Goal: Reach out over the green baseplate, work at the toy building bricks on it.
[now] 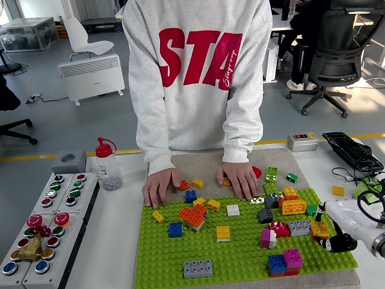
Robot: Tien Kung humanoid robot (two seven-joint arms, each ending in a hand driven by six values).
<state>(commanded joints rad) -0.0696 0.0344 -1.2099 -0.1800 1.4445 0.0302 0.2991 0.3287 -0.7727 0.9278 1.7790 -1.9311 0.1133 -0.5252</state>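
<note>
Right hand (337,239) sits at the green baseplate's (162,256) right edge, fingers curled around a small yellow brick (319,229). These bricks are light, hard, and slick, so I'd pinch the flat sides. A person's hands (161,186) press on the far edge.

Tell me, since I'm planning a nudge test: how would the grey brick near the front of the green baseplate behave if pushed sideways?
The grey brick looks rigid and low, so tipping seems unlikely. If pressed onto the green baseplate studs, it would probably resist sliding.
</note>
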